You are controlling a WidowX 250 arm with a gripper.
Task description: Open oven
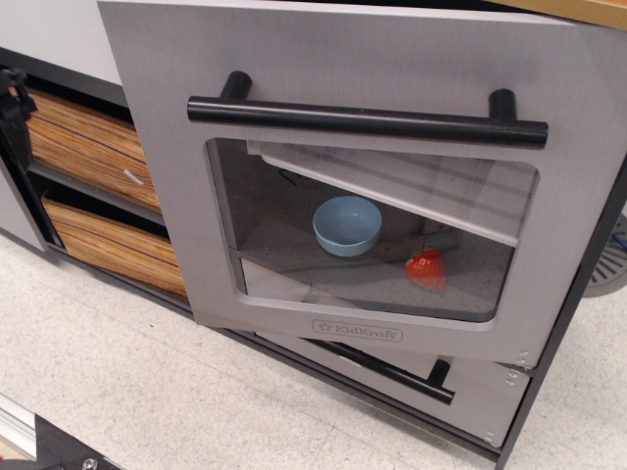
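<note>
The oven door is large and brushed grey, with a rounded clear window, a long black bar handle and a "KidKraft" label. It stands ajar, its top leaning out from the cabinet. Only a black sliver of my gripper shows at the far left edge, well away from the handle. Its fingers are out of view and nothing is held that I can see.
Behind the window sit a blue bowl and a small red toy on the oven floor. A shorter grey drawer with a black bar handle lies below. Two wood-grain drawers are at the left. The floor is speckled white.
</note>
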